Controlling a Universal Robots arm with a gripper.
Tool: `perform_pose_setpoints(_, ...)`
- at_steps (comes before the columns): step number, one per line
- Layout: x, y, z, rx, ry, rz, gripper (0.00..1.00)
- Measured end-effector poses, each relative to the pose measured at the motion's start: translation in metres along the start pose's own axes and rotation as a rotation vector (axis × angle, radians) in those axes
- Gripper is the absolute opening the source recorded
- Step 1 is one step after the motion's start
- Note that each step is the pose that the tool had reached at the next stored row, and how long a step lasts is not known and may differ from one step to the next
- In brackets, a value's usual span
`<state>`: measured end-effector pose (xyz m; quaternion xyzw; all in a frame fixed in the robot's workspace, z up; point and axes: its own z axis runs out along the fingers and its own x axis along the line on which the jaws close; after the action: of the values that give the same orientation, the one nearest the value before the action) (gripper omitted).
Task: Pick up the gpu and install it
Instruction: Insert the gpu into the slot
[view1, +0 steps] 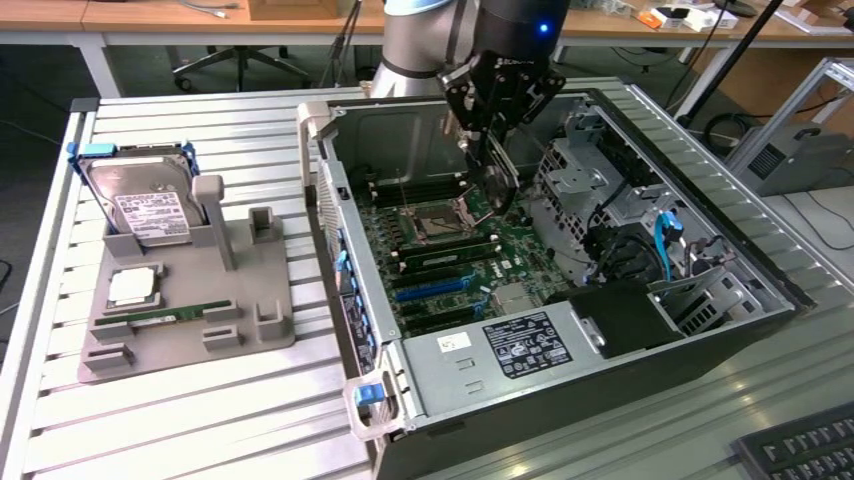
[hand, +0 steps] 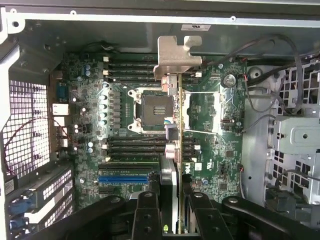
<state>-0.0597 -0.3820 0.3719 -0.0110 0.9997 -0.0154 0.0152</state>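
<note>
The claw (view1: 494, 125) is clenched on the gpu (view1: 502, 178), which hangs edge-down just below it, over the motherboard (view1: 441, 255) inside the case (view1: 747, 300). Doing this well likely means a square card, with its bracket (hand: 177, 52) clear of the case wall.

Gpu (hand: 175, 57): silver end bracket, green board edge, dark face. Jaws: black. Motherboard (hand: 215, 130): dark green, with black slots and one bright blue slot (hand: 122, 178). Case (view1: 394, 130): grey metal inside, black outside, with a panel (hand: 27, 125) perforated in a fine grid. Hard drive (view1: 144, 210): silver, white label, blue handles. Holder (view1: 247, 290): plain grey. Surface (view1: 187, 420): pale grey, ribbed in parallel bands. Cable (view1: 663, 245): blue.
</note>
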Motion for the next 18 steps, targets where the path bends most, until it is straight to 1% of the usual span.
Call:
perform_pose_setpoints(8,0.0,0.0,0.0,-0.0016,-0.0017,-0.054,0.27)
perform_pose_setpoints(12,0.0,0.0,0.0,-0.0029,-0.003,-0.097,0.27)
perform_pose_setpoints(18,0.0,0.0,0.0,-0.0039,-0.004,-0.128,0.27)
